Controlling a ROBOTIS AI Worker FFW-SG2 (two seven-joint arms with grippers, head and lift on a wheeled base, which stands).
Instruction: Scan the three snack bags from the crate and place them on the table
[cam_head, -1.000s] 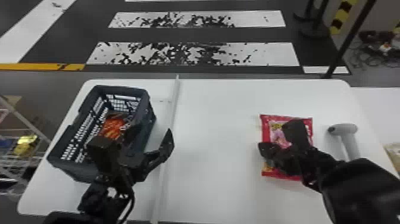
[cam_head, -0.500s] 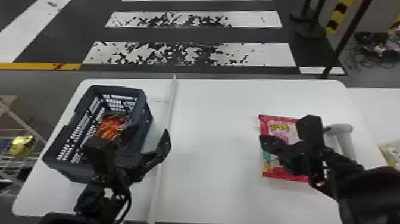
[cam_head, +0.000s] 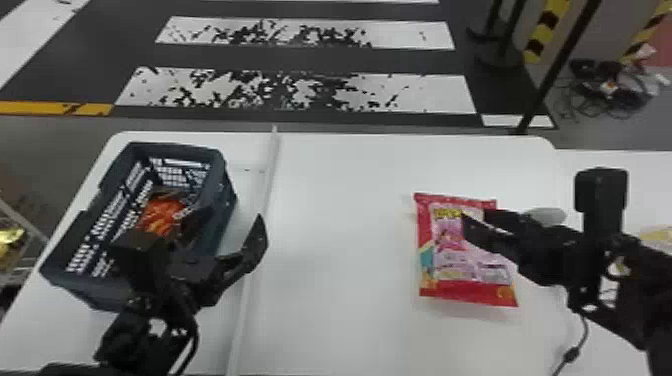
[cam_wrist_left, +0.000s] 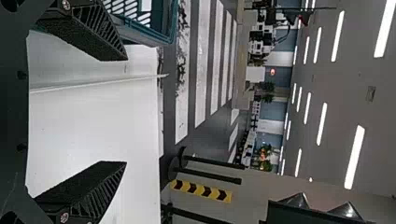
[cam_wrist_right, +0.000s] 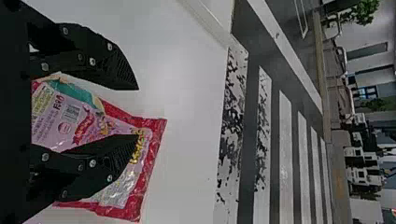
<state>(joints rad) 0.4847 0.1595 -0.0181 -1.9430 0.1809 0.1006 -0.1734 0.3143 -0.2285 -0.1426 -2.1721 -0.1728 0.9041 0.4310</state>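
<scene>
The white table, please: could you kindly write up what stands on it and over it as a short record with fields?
surface: white table, pale strip running across
crate: dark, openwork, left of the strip
in crate: orange-red snack bag
on table: red-and-pink snack bag, flat, right of the strip
left gripper: open, by the crate
right gripper: open, over the red-and-pink bag

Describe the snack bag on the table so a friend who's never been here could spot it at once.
Start with the white table, where a dark crate stands on the left. Across from it, on the right half, a bag lies flat. Its red border around a pink middle sets it apart from the orange contents of the crate.
</scene>
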